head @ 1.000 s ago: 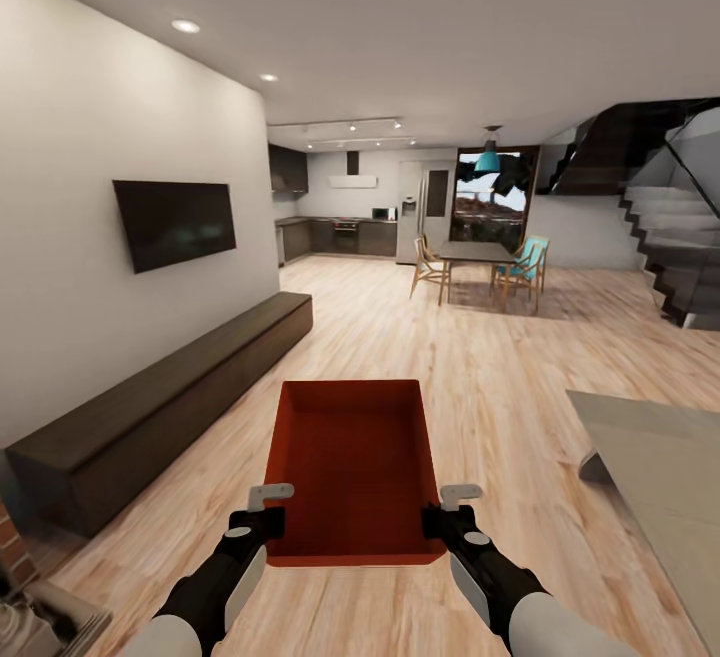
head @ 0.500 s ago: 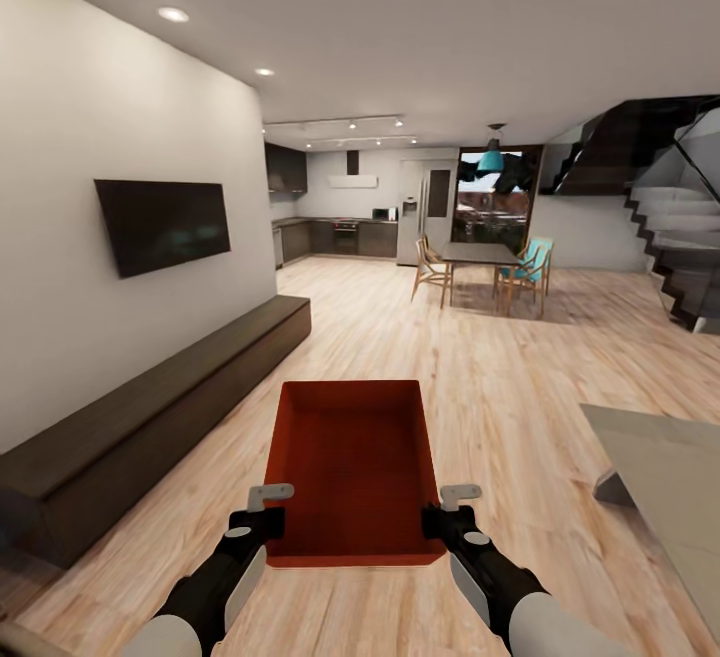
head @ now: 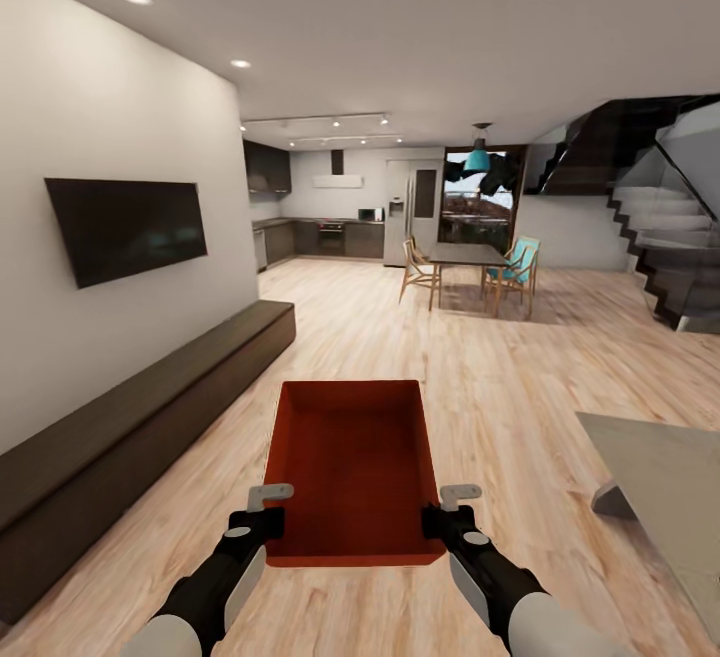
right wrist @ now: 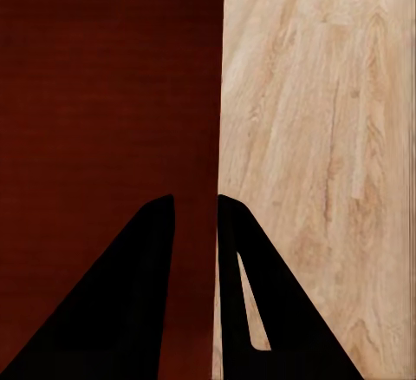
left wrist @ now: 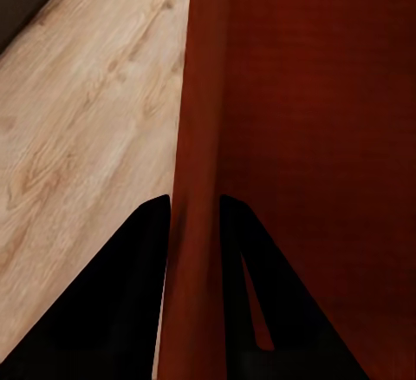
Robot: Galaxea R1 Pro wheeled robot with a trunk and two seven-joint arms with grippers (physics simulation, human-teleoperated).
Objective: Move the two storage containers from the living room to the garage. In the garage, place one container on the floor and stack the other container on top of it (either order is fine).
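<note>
I hold one red-orange storage container (head: 352, 467) out in front of me, above the light wood-plank floor of the living room. My left gripper (head: 268, 509) is shut on its left wall, and the left wrist view shows that wall (left wrist: 198, 180) pinched between the two dark fingers. My right gripper (head: 445, 509) is shut on the right wall, which the right wrist view shows as a thin edge (right wrist: 217, 120) between the fingers. The bin is open-topped and looks empty.
A long dark low bench (head: 130, 427) runs along the left wall under a black TV (head: 125, 227). A pale low table (head: 665, 482) juts in at the right. Ahead lie a dining table with chairs (head: 470, 272), a kitchen (head: 330, 232) and a staircase (head: 660, 237).
The camera has turned right and moved forward: the TV and bench slid left, and the brick fireplace at lower left left the picture. The container and both grippers keep the same hold.
</note>
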